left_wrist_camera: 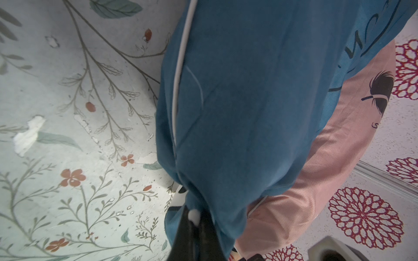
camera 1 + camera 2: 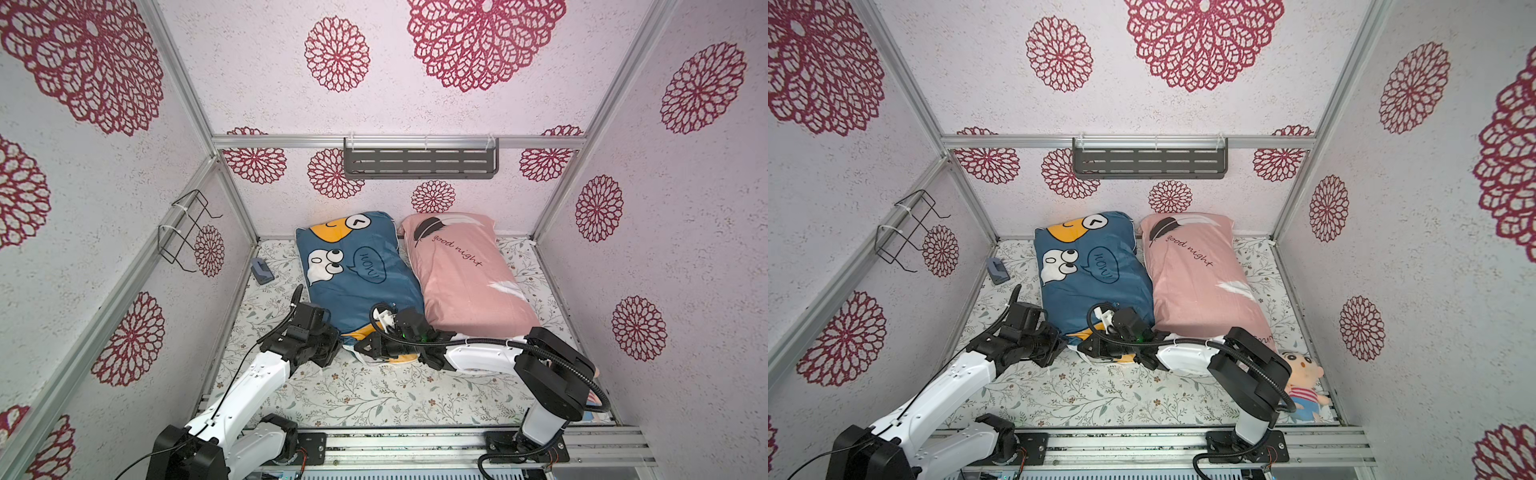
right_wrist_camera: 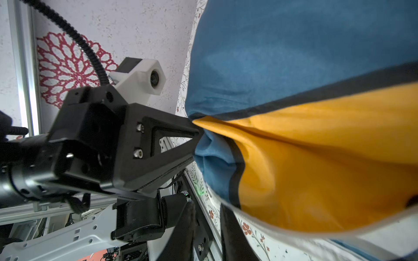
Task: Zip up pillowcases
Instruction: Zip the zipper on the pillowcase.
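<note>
While both arms are crowded round the near end of the blue pillow [image 2: 357, 282], no zip shows in any view, so my read on progress is a guess. The two pillows lie side by side on the flowery worktop [image 2: 374, 399], long sides touching and far ends up by the back wall. The pink pillow [image 2: 465, 282] is on the robot's right.

Left pincer [image 3: 196, 135] is clamped tight on the blue pillow's near left corner. In the right wrist view you can see the fabric bunched into its tips, right where the blue meets the yellow print. Looks to me like it's there to anchor the corner and keep that edge taut.

Right pincer [image 2: 365, 348] sits low at the same near edge, close to the left one and pointing toward it. In its own wrist view the jaws stand apart with a narrowish gap, and I see nothing between them. I can't tell whether a zip tab is anywhere near the tips, because the pillow bulges over that spot.

So my take: the blue one is mid-job. The holding grip is set, and the actual pull along the near edge is either pending or partway. The pink pillow has neither pincer on it and its near end is hidden behind the right arm, so no idea if it's zipped. I'd count that one as left to do, or at least to check.
</note>
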Controlling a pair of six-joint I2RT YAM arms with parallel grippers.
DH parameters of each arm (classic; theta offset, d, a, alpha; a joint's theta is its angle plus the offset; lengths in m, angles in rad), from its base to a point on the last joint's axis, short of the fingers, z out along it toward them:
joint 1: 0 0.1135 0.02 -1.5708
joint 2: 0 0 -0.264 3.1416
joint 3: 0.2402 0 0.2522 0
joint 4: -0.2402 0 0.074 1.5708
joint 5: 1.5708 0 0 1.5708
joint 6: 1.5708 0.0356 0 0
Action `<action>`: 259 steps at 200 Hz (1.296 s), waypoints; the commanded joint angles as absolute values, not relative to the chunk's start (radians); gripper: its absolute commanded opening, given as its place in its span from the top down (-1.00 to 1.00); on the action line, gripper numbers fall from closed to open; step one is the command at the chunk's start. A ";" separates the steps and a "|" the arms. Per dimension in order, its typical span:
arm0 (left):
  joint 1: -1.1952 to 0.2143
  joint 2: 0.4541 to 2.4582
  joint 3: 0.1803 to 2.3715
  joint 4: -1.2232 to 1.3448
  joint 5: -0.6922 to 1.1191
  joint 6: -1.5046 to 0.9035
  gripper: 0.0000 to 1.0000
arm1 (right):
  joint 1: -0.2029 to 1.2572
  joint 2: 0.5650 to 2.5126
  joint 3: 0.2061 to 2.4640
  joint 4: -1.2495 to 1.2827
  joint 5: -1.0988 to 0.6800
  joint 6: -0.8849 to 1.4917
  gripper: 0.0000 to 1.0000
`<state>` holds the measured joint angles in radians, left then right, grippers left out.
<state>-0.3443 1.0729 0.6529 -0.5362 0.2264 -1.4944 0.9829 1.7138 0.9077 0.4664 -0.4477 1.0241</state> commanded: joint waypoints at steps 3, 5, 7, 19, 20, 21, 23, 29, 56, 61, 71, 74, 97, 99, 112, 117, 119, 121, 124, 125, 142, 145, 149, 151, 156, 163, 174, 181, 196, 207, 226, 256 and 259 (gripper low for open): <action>-0.344 1.075 0.683 -0.493 0.227 -1.505 1.00 | 0.988 1.713 0.946 0.491 -0.444 1.029 0.53; -0.343 1.074 0.683 -0.493 0.227 -1.505 1.00 | 0.988 1.714 0.948 0.491 -0.444 1.029 0.53; -0.344 1.076 0.683 -0.492 0.227 -1.505 1.00 | 0.988 1.715 0.949 0.491 -0.445 1.029 0.53; -0.343 1.076 0.681 -0.492 0.227 -1.504 1.00 | 0.988 1.721 0.955 0.492 -0.446 1.029 0.53; -0.343 1.076 0.681 -0.492 0.226 -1.504 1.00 | 0.988 1.721 0.955 0.492 -0.446 1.029 0.53; -0.343 1.076 0.681 -0.491 0.227 -1.504 1.00 | 0.988 1.722 0.956 0.491 -0.445 1.029 0.53; -0.343 1.077 0.681 -0.491 0.227 -1.505 1.00 | 0.988 1.722 0.957 0.491 -0.447 1.028 0.53; -0.343 1.076 0.681 -0.491 0.226 -1.504 1.00 | 0.988 1.725 0.959 0.491 -0.447 1.029 0.53; -0.344 1.076 0.682 -0.489 0.227 -1.503 1.00 | 0.989 1.737 0.965 0.490 -0.448 1.033 0.57; -0.344 1.076 0.682 -0.489 0.227 -1.503 1.00 | 0.989 1.738 0.965 0.489 -0.449 1.032 0.57; -0.343 1.075 0.683 -0.489 0.227 -1.503 1.00 | 0.988 1.737 0.966 0.481 -0.444 1.027 0.57; -0.344 1.074 0.683 -0.489 0.228 -1.503 1.00 | 0.989 1.738 0.968 0.478 -0.443 1.025 0.57; -0.341 1.074 0.683 -0.489 0.228 -1.503 1.00 | 0.988 1.742 0.970 0.463 -0.438 1.017 0.56; -0.342 1.074 0.683 -0.488 0.229 -1.503 1.00 | 0.989 1.742 0.970 0.465 -0.438 1.018 0.56; -0.341 1.076 0.684 -0.486 0.230 -1.503 1.00 | 0.989 1.747 0.970 0.470 -0.438 1.019 0.54; -0.342 1.076 0.684 -0.486 0.230 -1.503 1.00 | 0.989 1.747 0.970 0.476 -0.439 1.021 0.54; -0.341 1.076 0.683 -0.486 0.230 -1.503 1.00 | 0.988 1.748 0.971 0.477 -0.440 1.022 0.54; -0.341 1.076 0.684 -0.486 0.230 -1.503 1.00 | 0.989 1.748 0.971 0.479 -0.440 1.023 0.54; -0.341 1.077 0.683 -0.486 0.229 -1.503 1.00 | 0.989 1.749 0.973 0.481 -0.440 1.023 0.54; -0.341 1.076 0.684 -0.486 0.230 -1.502 1.00 | 0.988 1.749 0.973 0.481 -0.441 1.022 0.54; -0.342 1.077 0.683 -0.484 0.229 -1.503 1.00 | 0.989 1.754 0.985 0.473 -0.439 1.018 0.54; -0.341 1.077 0.683 -0.483 0.229 -1.503 1.00 | 0.991 1.756 0.985 0.473 -0.440 1.017 0.54; -0.342 1.077 0.682 -0.483 0.231 -1.503 1.00 | 0.991 1.757 0.985 0.475 -0.440 1.018 0.54; -0.341 1.078 0.682 -0.483 0.231 -1.503 1.00 | 0.991 1.758 0.985 0.476 -0.441 1.019 0.54; -0.341 1.078 0.683 -0.483 0.231 -1.503 1.00 | 0.991 1.759 0.985 0.479 -0.442 1.020 0.55; -0.342 1.078 0.683 -0.483 0.231 -1.503 1.00 | 0.991 1.761 0.986 0.483 -0.441 1.022 0.56; -0.342 1.077 0.683 -0.483 0.230 -1.503 1.00 | 0.991 1.761 0.984 0.486 -0.440 1.023 0.57; -0.341 1.077 0.683 -0.483 0.230 -1.503 1.00 | 0.991 1.761 0.985 0.486 -0.438 1.023 0.58; -0.341 1.077 0.683 -0.482 0.231 -1.503 1.00 | 0.991 1.762 0.985 0.490 -0.437 1.024 0.59; -0.341 1.079 0.682 -0.482 0.232 -1.503 1.00 | 0.991 1.764 0.985 0.494 -0.437 1.025 0.60; -0.342 1.080 0.682 -0.480 0.230 -1.505 1.00 | 0.991 1.765 0.985 0.500 -0.437 1.028 0.62; -0.342 1.077 0.683 -0.481 0.231 -1.503 1.00 | 0.993 1.769 0.988 0.500 -0.436 1.030 0.64; -0.341 1.077 0.683 -0.481 0.232 -1.503 1.00 | 0.992 1.769 0.988 0.500 -0.435 1.030 0.65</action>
<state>-0.3435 1.0756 0.6529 -0.5335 0.2264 -1.4944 0.9859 1.7634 0.9539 0.4599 -0.4450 1.0229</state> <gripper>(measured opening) 0.048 0.184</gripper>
